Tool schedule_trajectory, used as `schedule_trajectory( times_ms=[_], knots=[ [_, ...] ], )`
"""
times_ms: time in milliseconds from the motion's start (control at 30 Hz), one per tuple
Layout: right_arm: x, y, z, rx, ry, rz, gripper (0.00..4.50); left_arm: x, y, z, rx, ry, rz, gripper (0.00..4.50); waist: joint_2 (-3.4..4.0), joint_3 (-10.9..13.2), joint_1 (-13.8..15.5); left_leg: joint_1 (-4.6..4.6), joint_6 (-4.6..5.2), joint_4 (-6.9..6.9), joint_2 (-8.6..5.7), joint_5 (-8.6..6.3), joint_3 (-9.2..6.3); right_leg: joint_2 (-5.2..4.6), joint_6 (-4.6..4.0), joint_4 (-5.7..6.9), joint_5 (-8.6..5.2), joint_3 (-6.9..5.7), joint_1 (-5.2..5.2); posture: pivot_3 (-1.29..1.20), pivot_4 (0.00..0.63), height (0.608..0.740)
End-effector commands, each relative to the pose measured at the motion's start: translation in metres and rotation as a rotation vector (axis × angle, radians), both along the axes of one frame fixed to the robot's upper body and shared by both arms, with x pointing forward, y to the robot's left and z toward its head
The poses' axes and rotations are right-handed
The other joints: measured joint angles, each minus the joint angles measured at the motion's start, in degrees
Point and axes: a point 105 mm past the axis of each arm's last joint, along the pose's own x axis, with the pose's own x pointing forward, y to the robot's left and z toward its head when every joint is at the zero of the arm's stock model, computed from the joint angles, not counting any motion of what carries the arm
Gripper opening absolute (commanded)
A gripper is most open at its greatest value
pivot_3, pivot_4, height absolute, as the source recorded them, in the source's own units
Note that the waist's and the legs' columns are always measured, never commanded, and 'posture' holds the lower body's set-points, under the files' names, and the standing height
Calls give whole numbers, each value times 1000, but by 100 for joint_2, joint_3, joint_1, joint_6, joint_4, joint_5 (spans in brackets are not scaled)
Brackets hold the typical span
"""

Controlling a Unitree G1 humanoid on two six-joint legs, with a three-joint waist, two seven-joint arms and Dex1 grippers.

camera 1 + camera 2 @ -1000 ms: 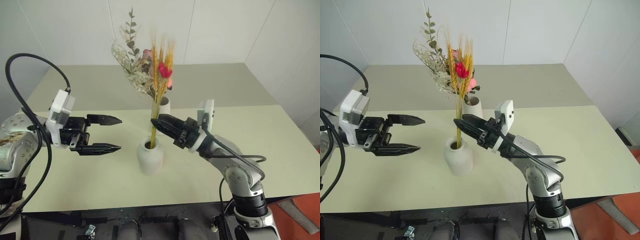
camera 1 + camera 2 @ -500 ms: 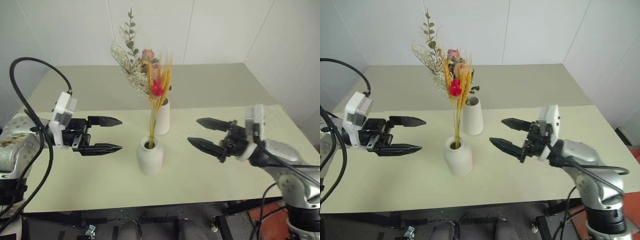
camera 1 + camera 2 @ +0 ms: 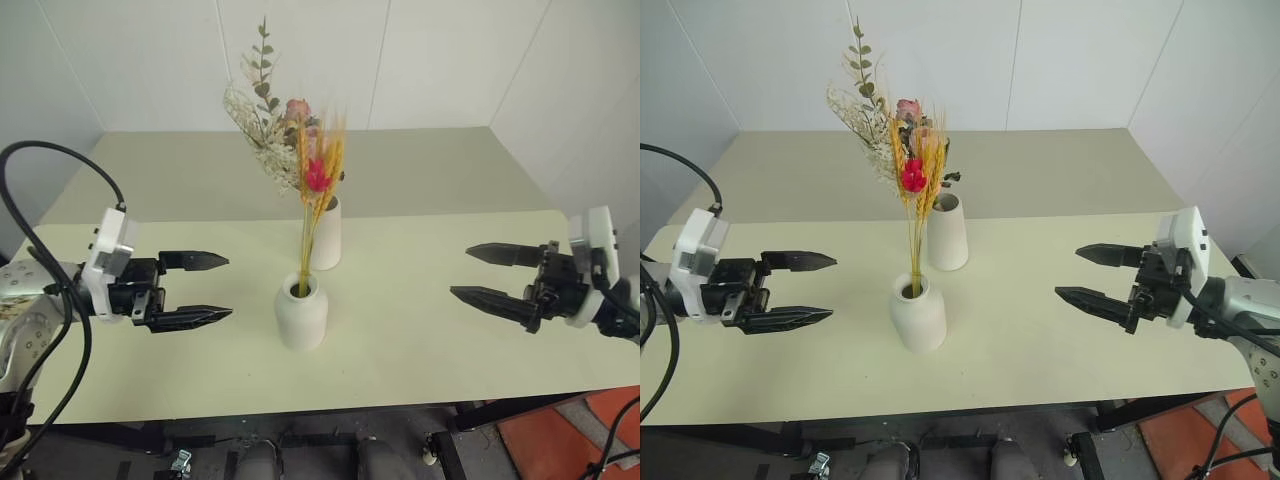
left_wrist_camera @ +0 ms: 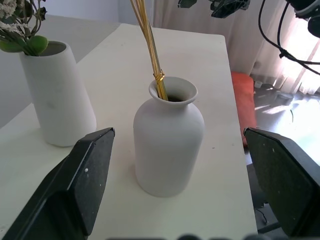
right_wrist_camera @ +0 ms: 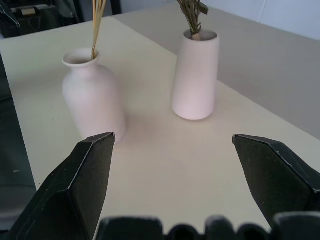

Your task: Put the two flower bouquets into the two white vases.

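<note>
Both bouquets look placed: the yellow-stalk bundle (image 3: 318, 190) stands in the rounded vase (image 3: 301, 314), the bushy bunch (image 3: 268, 130) in the tapered vase (image 3: 325, 233) just behind. Left gripper (image 3: 195, 289) and right gripper (image 3: 487, 273) flank the rounded vase, spread wide, empty; nothing left but retreat.

On the table (image 3: 1040, 180) stand two white vases. The shorter vase (image 3: 917, 317) holds the yellow stalks (image 3: 913, 215); the taller vase (image 3: 946, 232) behind holds the bushy bunch (image 3: 880, 120). The left claw (image 3: 805, 290) and the right claw (image 3: 1088, 275) are wide open, well apart from both vases.
</note>
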Motion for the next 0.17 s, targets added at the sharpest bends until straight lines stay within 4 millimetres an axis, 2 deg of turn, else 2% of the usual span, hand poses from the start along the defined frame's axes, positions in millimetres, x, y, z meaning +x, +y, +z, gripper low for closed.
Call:
schedule_trajectory(
  times_ms=[33,167],
  knots=[
    [-2,-6,12,-24,-68,-18,4467,-6,-1,11,6,-37,-10,4500,0,0,1,1,0,0,0,0,0,0,6,0,-4,0,1,0,150,740],
    [-2,-8,14,-29,-71,-29,4467,-6,-1,12,1,-36,-8,4500,0,0,4,0,0,0,0,0,1,0,35,0,-21,1,1,0,150,740]
  ],
)
